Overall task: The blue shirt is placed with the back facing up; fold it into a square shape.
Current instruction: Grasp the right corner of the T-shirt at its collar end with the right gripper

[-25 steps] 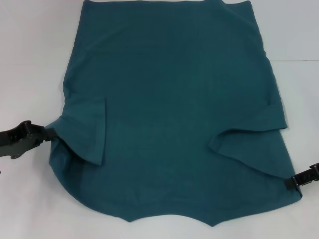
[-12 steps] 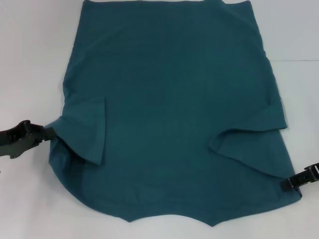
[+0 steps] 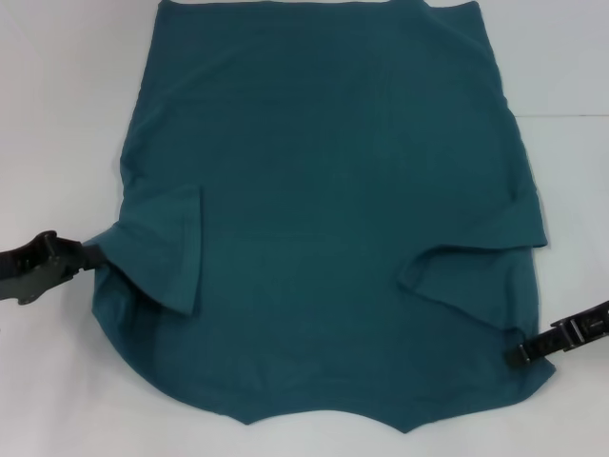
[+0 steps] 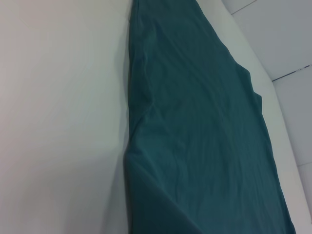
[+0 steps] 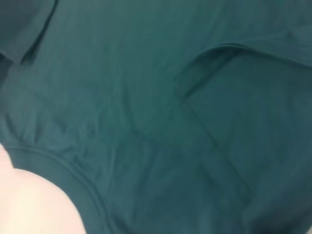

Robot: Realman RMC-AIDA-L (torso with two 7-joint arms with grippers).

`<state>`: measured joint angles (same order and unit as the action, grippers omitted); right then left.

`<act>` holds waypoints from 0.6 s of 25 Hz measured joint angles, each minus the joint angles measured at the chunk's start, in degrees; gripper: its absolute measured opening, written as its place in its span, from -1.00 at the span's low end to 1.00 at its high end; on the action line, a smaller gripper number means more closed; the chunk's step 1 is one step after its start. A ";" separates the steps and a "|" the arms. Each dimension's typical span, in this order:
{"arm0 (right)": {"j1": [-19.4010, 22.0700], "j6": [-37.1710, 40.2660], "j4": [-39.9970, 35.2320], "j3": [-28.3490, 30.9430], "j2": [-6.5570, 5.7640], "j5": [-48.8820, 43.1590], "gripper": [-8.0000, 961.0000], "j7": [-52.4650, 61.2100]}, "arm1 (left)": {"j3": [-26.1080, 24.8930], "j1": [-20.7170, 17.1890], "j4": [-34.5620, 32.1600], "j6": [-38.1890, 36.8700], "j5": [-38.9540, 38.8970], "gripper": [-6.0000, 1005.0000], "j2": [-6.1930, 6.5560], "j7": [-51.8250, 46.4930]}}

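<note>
- The blue shirt (image 3: pixel 333 209) lies spread flat on the white table (image 3: pixel 57 114), collar end toward the robot and hem at the far side; it fills most of the head view.
- Both short sleeves are already turned inward onto the body of the shirt: one flap (image 3: pixel 171 257) near the shirt's left edge, the other (image 3: pixel 476 276) near its right edge.
- The left gripper (image 3: pixel 90 255) sits at the shirt's left edge, right where the folded sleeve meets the shoulder. The cloth bunches to a point at its tip, so it appears to be pinching that fabric, though the fingers themselves are too hidden to be sure.
- The right gripper (image 3: pixel 521 357) is at the shirt's right edge, below the folded sleeve and near the collar-end corner. Its tip touches or overlaps the edge; I cannot tell whether it is closed on the cloth.
- The wrist views show only shirt fabric, table and the collar band (image 5: pixel 73 170), no fingers.
- Judged progress: early. Only the sleeve tuck is done; the sides are not yet folded in, and the lengthwise folds that would make a square all remain.
</note>
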<state>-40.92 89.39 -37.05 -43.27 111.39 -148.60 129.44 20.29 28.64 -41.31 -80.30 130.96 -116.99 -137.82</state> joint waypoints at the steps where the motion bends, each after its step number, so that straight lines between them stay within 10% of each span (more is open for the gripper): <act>1: 0.00 0.31 -0.05 0.14 0.03 0.37 0.34 -0.07 | 0.00 -0.07 0.00 0.00 0.00 -0.98 -0.02 0.00; 15: 1.04 0.70 -0.07 0.25 -1.62 -0.46 0.34 2.69 | -0.09 -0.53 0.00 -0.28 0.00 -0.98 -0.25 0.17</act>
<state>-39.88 90.10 -37.11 -43.02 109.77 -149.06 132.14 20.21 28.11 -41.31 -80.59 130.95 -117.24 -137.65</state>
